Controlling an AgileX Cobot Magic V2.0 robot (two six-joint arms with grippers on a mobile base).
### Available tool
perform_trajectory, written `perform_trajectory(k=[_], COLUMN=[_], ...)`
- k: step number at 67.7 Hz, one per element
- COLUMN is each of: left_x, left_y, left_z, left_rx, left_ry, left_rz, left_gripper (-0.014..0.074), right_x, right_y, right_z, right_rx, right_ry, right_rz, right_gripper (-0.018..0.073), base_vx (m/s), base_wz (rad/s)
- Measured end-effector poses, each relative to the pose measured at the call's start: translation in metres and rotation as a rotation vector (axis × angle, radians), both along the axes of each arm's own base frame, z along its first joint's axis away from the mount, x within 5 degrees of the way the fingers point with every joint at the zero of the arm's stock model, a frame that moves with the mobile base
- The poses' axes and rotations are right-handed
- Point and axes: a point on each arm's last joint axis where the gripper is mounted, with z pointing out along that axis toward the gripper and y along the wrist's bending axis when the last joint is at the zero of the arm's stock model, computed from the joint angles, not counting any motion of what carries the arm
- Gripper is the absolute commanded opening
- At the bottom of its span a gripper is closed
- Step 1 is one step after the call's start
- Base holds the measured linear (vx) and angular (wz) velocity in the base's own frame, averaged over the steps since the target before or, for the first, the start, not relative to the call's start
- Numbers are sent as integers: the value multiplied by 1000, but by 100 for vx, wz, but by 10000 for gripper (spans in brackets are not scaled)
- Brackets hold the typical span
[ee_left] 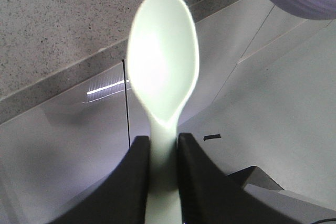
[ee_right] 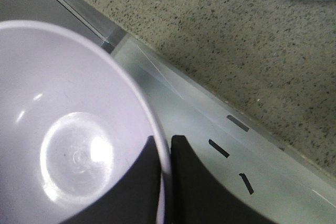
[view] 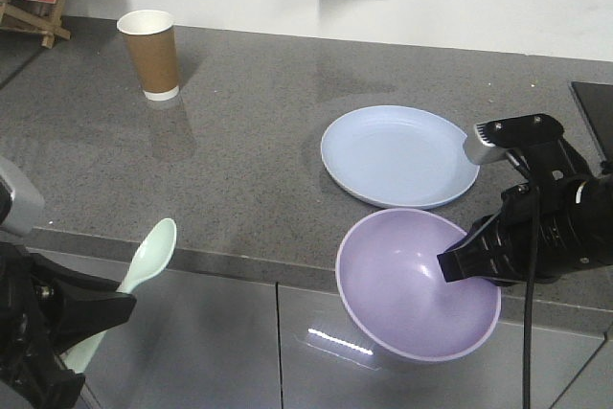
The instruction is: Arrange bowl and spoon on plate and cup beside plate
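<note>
**Bowl and spoon gripped, nothing placed yet**

The plate (view: pixel 399 155) lies bare on the grey speckled surface (view: pixel 239 141), toward its right side and near the front edge. The right gripper (ee_right: pixel 165 148) has its fingers pinched narrow on the rim of the lavender bowl (view: pixel 417 284), one inside the wall and one outside. It holds the bowl tilted, out past the front edge just below the plate. The left gripper (ee_left: pixel 163 148) clamps the handle of the mint-green spoon (view: pixel 144 265), also beyond the front edge, at the left. The paper cup (view: pixel 150 53) stands upright near the far left corner, well apart from the plate. By my reading, all three placements remain: bowl onto plate, spoon onto plate, cup beside it.
</note>
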Motion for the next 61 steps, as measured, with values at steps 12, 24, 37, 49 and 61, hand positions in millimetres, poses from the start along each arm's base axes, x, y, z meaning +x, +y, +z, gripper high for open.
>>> perform_trajectory(k=[12, 24, 37, 49, 61], left_x=[0, 0, 0, 0, 0], left_y=[0, 0, 0, 0, 0], left_z=[0, 0, 0, 0, 0], left_rx=[0, 0, 0, 0, 0], left_ry=[0, 0, 0, 0, 0], left_rz=[0, 0, 0, 0, 0], left_gripper=[20, 20, 20, 20, 20], right_x=[0, 0, 0, 0, 0], right_y=[0, 0, 0, 0, 0], right_z=[0, 0, 0, 0, 0], right_rx=[0, 0, 0, 0, 0], right_ry=[0, 0, 0, 0, 0], right_rz=[0, 0, 0, 0, 0], right_gripper=[-3, -3, -3, -3, -3], base_vx=[6, 7, 7, 7, 6], base_wz=[-5, -5, -6, -7, -8])
